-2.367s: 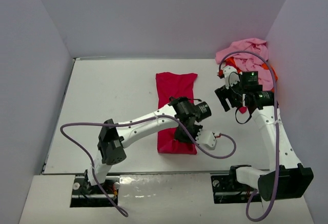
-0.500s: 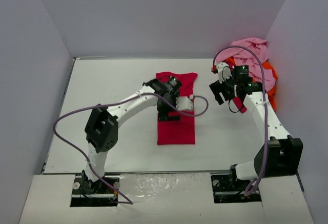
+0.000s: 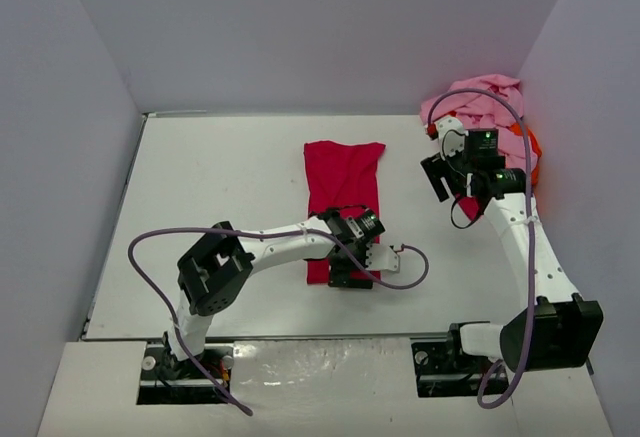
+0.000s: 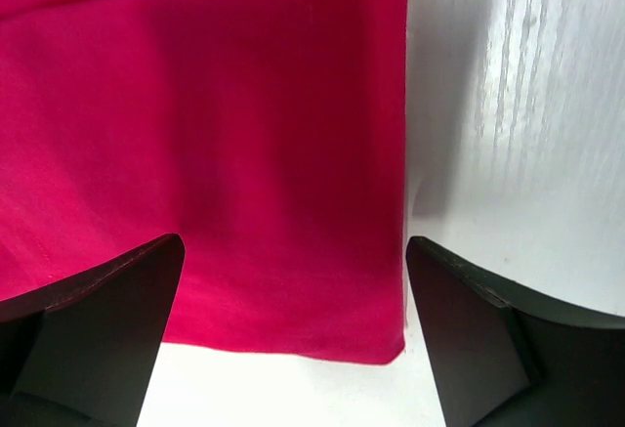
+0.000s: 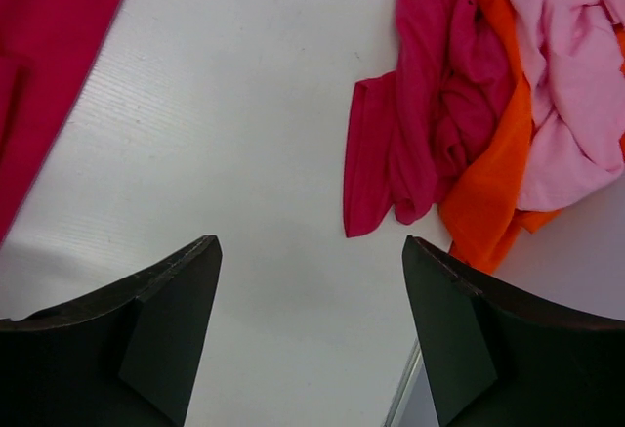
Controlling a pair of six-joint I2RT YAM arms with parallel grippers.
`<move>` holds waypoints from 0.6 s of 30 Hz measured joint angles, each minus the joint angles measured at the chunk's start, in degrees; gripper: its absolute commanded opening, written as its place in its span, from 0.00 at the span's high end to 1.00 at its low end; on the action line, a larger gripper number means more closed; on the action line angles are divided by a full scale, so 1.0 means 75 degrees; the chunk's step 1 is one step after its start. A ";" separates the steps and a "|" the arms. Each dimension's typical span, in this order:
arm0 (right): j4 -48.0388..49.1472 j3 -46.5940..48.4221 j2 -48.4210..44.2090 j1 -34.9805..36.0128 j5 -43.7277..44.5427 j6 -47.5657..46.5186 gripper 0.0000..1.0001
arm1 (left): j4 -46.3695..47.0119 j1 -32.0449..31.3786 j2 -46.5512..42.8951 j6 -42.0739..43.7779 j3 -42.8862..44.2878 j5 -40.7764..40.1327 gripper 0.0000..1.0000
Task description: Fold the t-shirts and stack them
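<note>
Crimson-red t-shirt [image 3: 342, 179] lies folded in a long strip mid-worktop [image 3: 220, 207]. The left pincer [image 4: 293, 251] hangs over its near end, fingers spread wide and holding nothing (the hem's right corner shows between them). The right pincer [image 5: 311, 246] gapes empty over bare worktop, near a heap: dark magenta t-shirt [image 5: 439, 105], orange t-shirt [image 5: 498, 183], light pink t-shirt [image 5: 562, 75].

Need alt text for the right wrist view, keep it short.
Crumpled dark magenta shirt, orange shirt and light pink shirt lie heaped on the white table at upper right. The right tool hangs open above bare table; the crimson shirt edges in upper left.
</note>
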 measured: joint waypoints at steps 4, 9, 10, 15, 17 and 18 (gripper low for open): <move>0.0001 0.0000 -0.0380 -0.0006 0.0292 0.0006 0.27 | 0.0257 -0.0117 0.0000 -0.0134 -0.0032 -0.0112 0.03; -0.0015 -0.0003 -0.0555 -0.0006 0.0370 0.0100 0.26 | 0.0422 -0.0162 0.0004 -0.0164 -0.0186 -0.0201 0.04; -0.0018 -0.0003 -0.0561 -0.0006 0.0368 0.0116 0.26 | 0.0436 -0.0176 0.0010 -0.0165 -0.0213 -0.0202 0.05; -0.0026 -0.0058 -0.0554 -0.0006 0.0241 0.0214 0.26 | 0.0574 -0.0182 0.0138 -0.0183 -0.0300 -0.0180 0.20; -0.0037 -0.0075 -0.0443 -0.0006 -0.0011 0.0340 0.26 | 0.0595 -0.0188 0.0164 -0.0214 -0.0303 -0.0168 0.31; -0.0041 -0.0075 -0.0332 -0.0006 -0.0232 0.0397 0.26 | 0.0607 -0.0193 0.0168 -0.0224 -0.0305 -0.0171 0.40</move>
